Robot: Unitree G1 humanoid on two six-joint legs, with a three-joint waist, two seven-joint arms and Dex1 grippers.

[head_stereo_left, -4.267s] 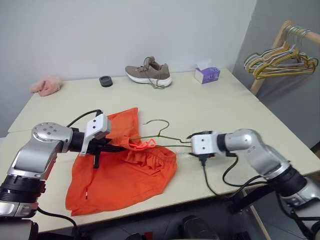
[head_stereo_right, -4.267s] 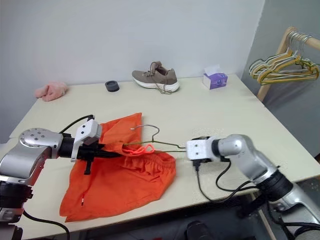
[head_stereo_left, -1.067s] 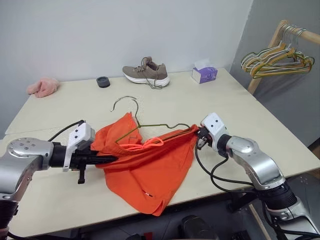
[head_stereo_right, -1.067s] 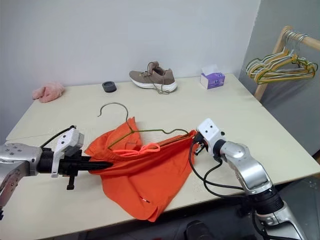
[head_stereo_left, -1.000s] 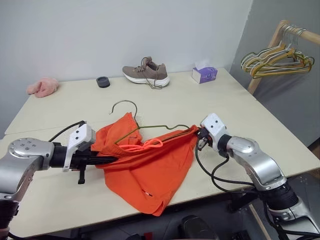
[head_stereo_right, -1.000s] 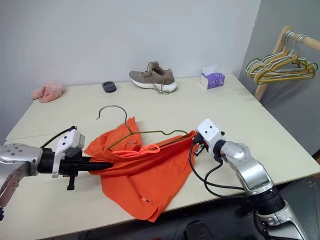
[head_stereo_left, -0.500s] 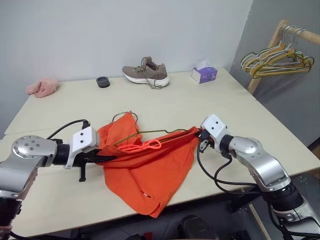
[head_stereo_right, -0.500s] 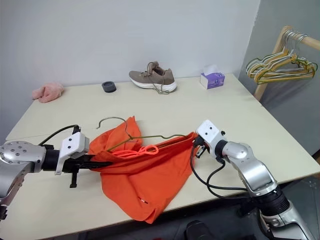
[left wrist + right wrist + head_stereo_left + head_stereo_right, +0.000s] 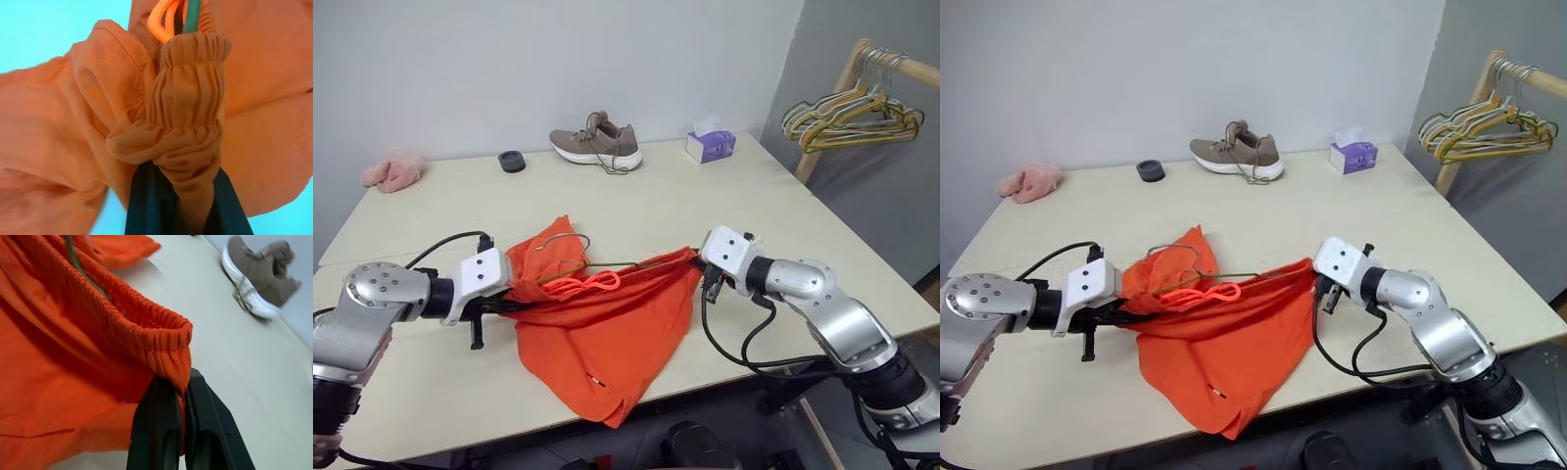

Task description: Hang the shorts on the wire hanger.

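Left gripper (image 9: 501, 305): fingers pinched tight on the shorts (image 9: 607, 343), middle left.
Right gripper (image 9: 703, 271): pinching waistband, middle right.
Danger: wire hanger (image 9: 570, 262) sits loose inside; tipping could slide it out.

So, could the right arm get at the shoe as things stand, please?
Probably not yet. Its tool is shut on the waistband of the shorts, stretched across to the left tool, and the shoe sits at the far edge of the table. It would have to let go first.

The left pincer (image 9: 182, 205) pinches the shorts (image 9: 188, 93) waistband beside the wire hanger (image 9: 192, 14).
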